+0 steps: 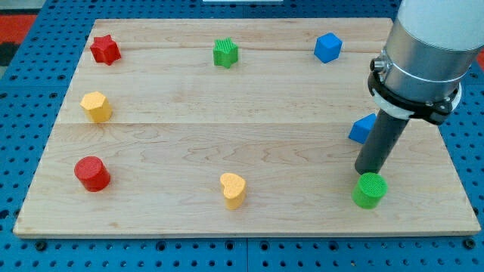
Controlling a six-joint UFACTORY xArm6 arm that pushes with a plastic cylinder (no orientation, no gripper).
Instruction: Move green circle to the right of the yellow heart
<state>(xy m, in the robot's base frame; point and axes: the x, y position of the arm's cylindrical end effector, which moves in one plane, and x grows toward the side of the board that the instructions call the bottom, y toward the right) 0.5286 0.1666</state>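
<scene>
Near the view's bottom right, my tip [366, 173] — a bare rod, no claw to report — is touching the green circle [370, 190], sitting well right of the yellow heart [233, 189]; off-centre pushing risks it slipping toward the board edge [249, 227].

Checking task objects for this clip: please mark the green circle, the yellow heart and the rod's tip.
green circle [370, 188], camera view, top face.
yellow heart [233, 186], camera view, top face.
my tip [366, 173], camera view, rod's lower end, just behind the green circle.
</scene>
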